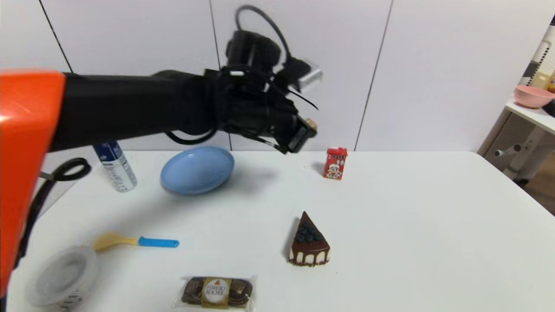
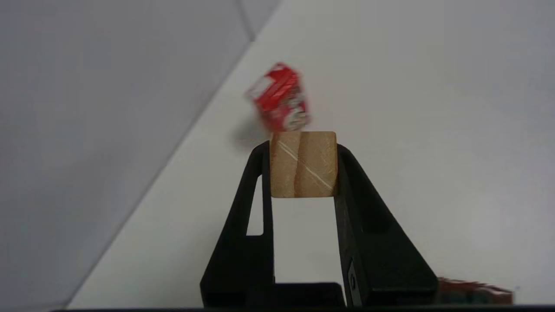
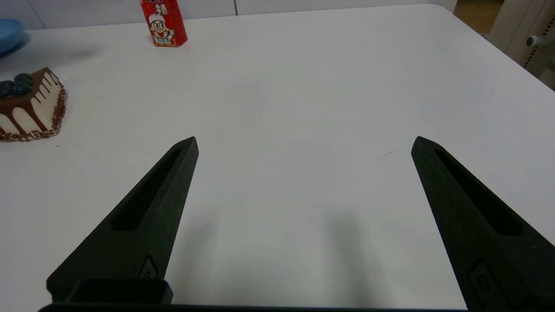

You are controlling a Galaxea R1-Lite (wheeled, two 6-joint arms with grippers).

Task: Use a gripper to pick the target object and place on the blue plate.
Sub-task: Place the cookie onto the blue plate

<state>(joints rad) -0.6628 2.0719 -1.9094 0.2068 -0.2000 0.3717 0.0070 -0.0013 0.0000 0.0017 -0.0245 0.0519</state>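
Note:
My left gripper (image 1: 308, 129) hangs in the air above the far middle of the table, shut on the small tan wooden cube (image 1: 311, 125). In the left wrist view the cube (image 2: 303, 164) is pinched between the two black fingertips, well above the tabletop. The round light-blue plate (image 1: 197, 170) rests on the table to the left of and below that gripper; its edge (image 3: 9, 34) also shows in the right wrist view. My right gripper (image 3: 305, 145) is out of the head view; it hovers wide open over bare table, holding nothing.
A red drink carton (image 1: 335, 163) stands just right of the left gripper. A chocolate cake slice (image 1: 308, 241) sits mid-table. Wrapped chocolates (image 1: 215, 292), a blue-handled spoon (image 1: 135, 241), a clear lidded container (image 1: 63, 276) and a white-and-blue can (image 1: 115, 167) occupy the left and near side.

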